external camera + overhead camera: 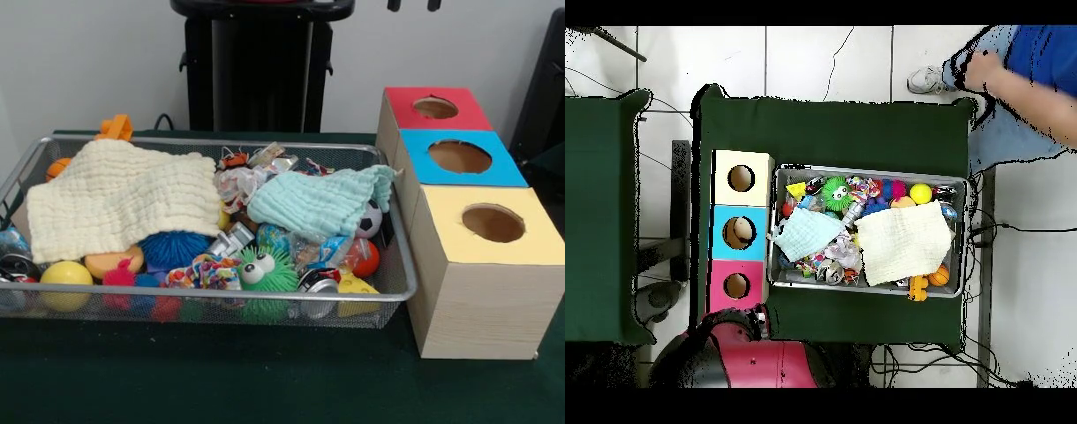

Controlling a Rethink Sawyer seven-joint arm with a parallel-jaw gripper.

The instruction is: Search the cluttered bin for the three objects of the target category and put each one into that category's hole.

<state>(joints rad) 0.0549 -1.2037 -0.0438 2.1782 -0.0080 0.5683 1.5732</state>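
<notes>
Your end effector [412, 5] shows only two dark tips at the top edge; I cannot tell its state. The bin [402, 284] sits mid-surface, cloths over toys. The hole [435, 108] is in the box beside it, nearest the robot's edge.

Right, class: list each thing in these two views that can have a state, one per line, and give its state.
Silver wire-mesh bin: full, heaped with toys.
Cream waffle cloth: spread over toys.
Mint cloth: crumpled on top of toys.
Red-surround hole: open, nothing visible inside.
Blue-surround hole: open.
Yellow-surround hole: open.
End effector: drawn back, only tips at the top edge.
</notes>
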